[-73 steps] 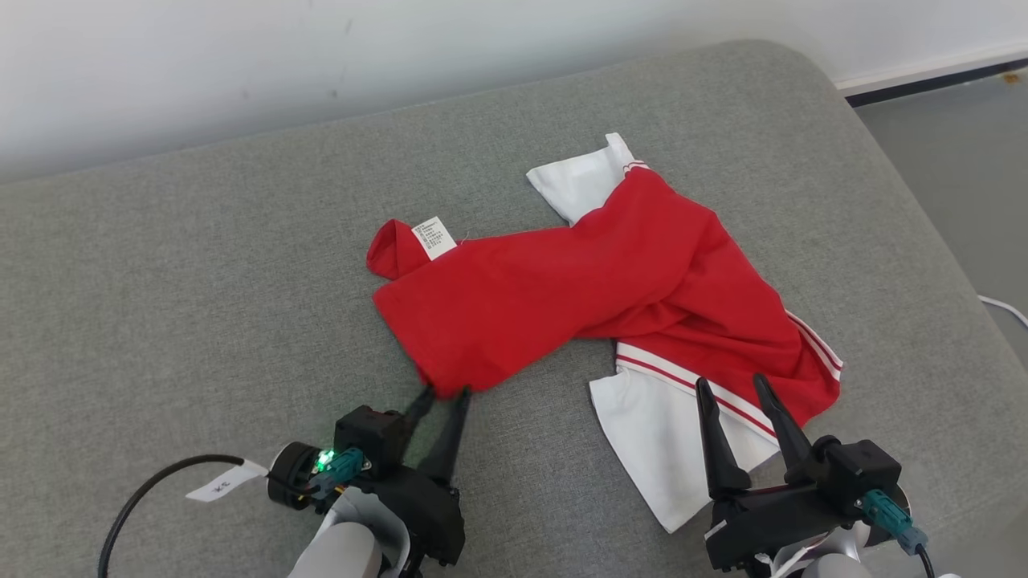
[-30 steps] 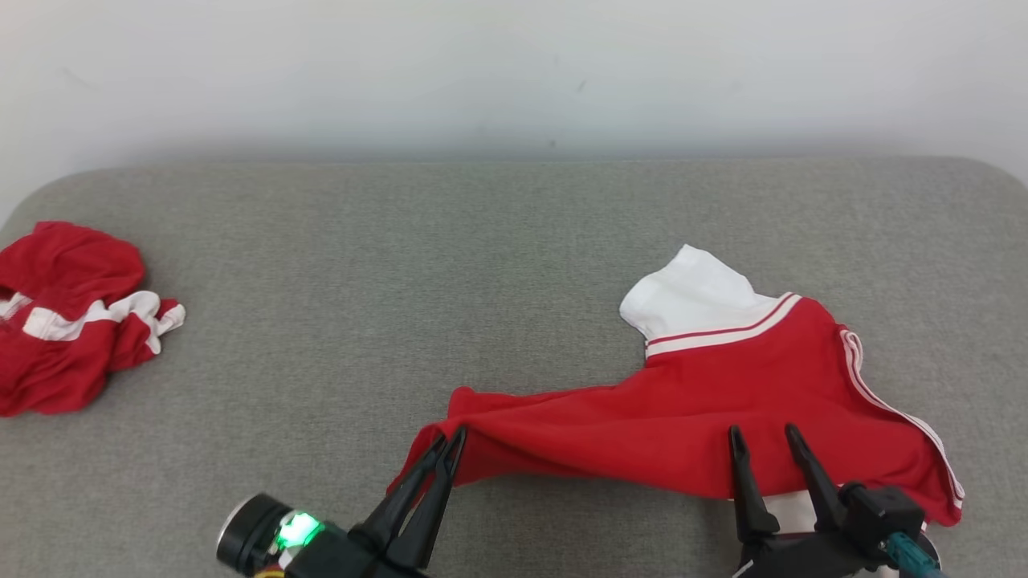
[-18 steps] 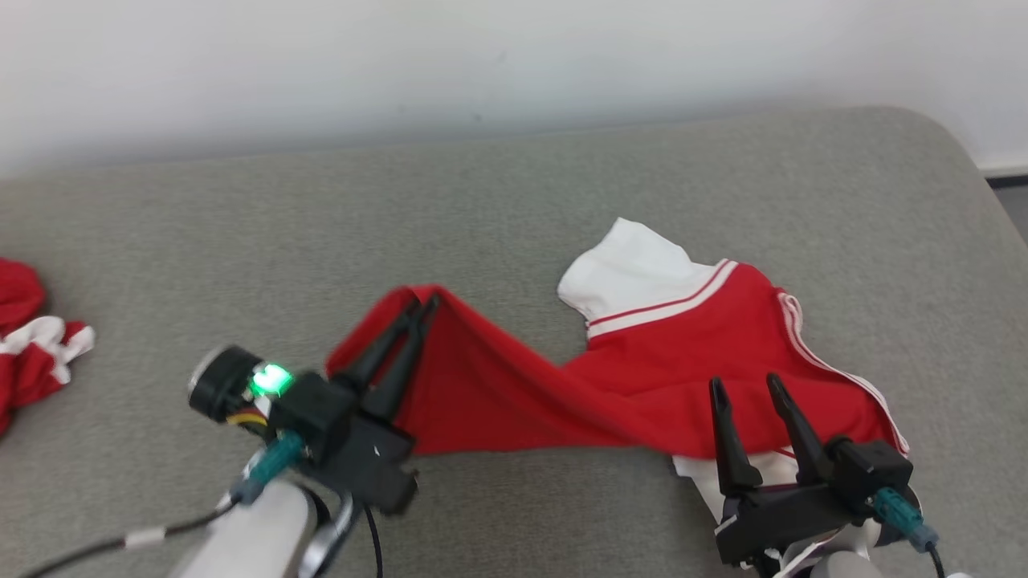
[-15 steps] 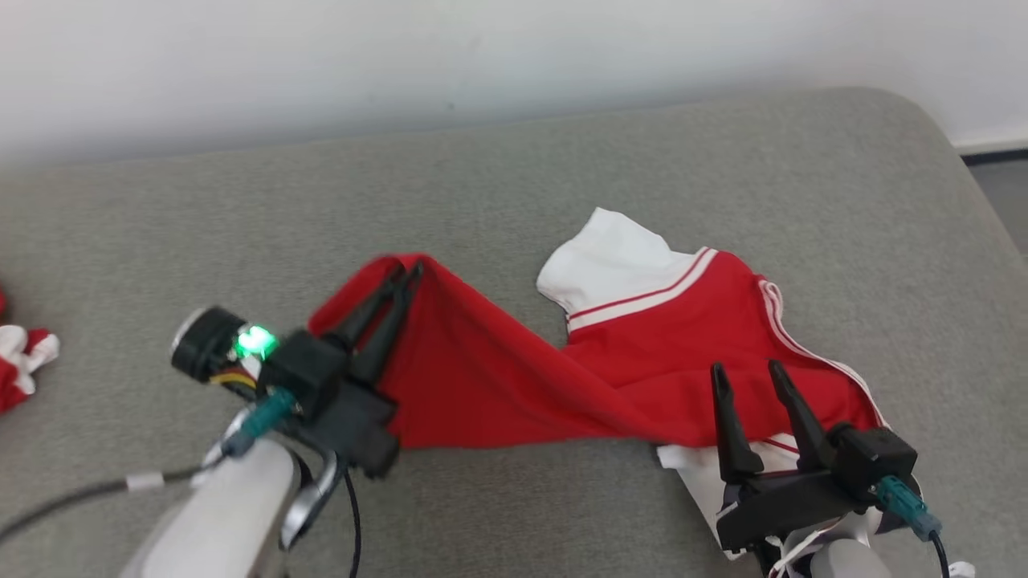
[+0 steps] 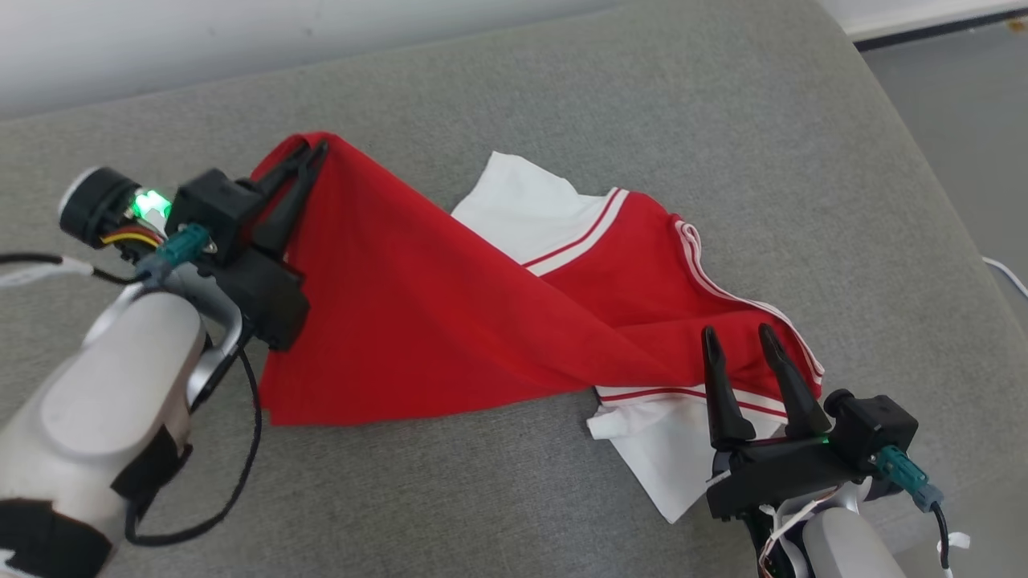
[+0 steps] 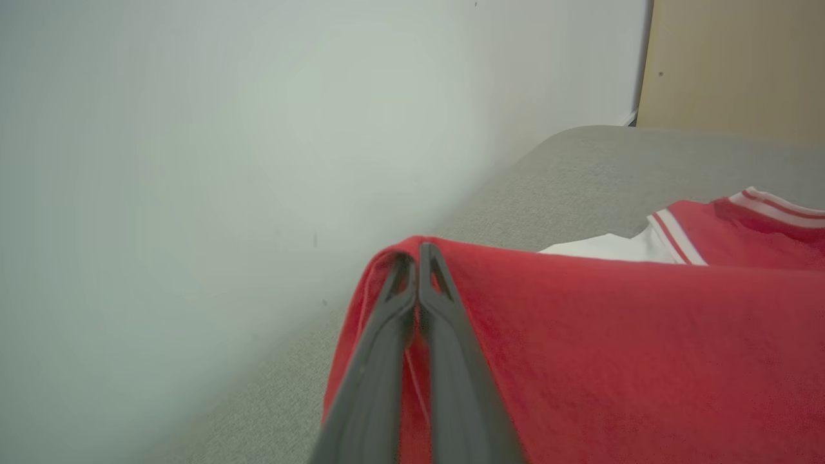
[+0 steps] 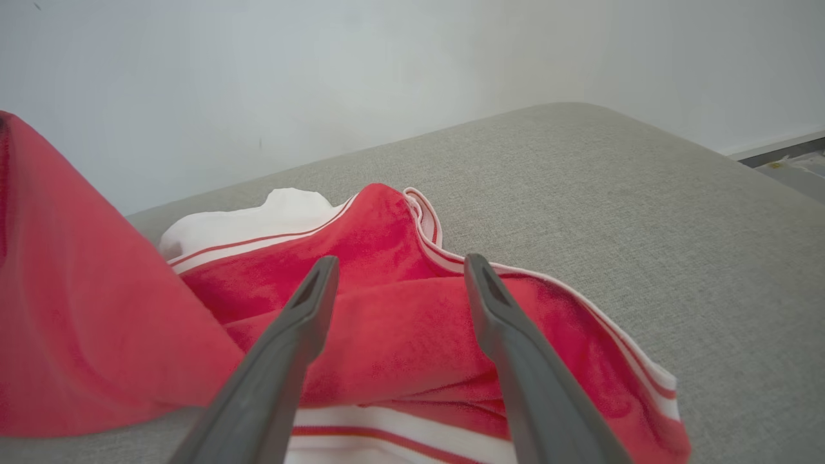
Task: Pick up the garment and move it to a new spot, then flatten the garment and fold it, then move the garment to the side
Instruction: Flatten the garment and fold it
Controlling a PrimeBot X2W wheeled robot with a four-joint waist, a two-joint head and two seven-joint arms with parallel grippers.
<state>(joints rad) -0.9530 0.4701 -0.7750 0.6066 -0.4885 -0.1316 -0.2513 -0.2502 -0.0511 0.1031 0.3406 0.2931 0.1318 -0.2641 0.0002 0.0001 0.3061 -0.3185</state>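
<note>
The garment (image 5: 418,321) is a red shirt with white sleeves and red-and-white striped trim, spread across the grey cushion (image 5: 562,96). My left gripper (image 5: 309,152) is shut on a red corner of it and holds that corner lifted at the upper left; in the left wrist view the closed fingers (image 6: 419,258) pinch the red fabric (image 6: 580,348). My right gripper (image 5: 735,333) stands open at the lower right, its fingers over the striped edge of the shirt, nothing between them. In the right wrist view the open gripper (image 7: 396,267) hovers above the red cloth (image 7: 399,335).
A pale wall (image 5: 241,32) runs behind the cushion. The cushion's rounded right edge drops to a grey floor (image 5: 964,120), where a white cable (image 5: 1008,277) lies. A black cable (image 5: 233,474) loops from my left arm.
My left gripper has lifted the red corner and carried it up and to the left, stretching the shirt. The camera has turned, and the other red bundle at the left has left the picture.
</note>
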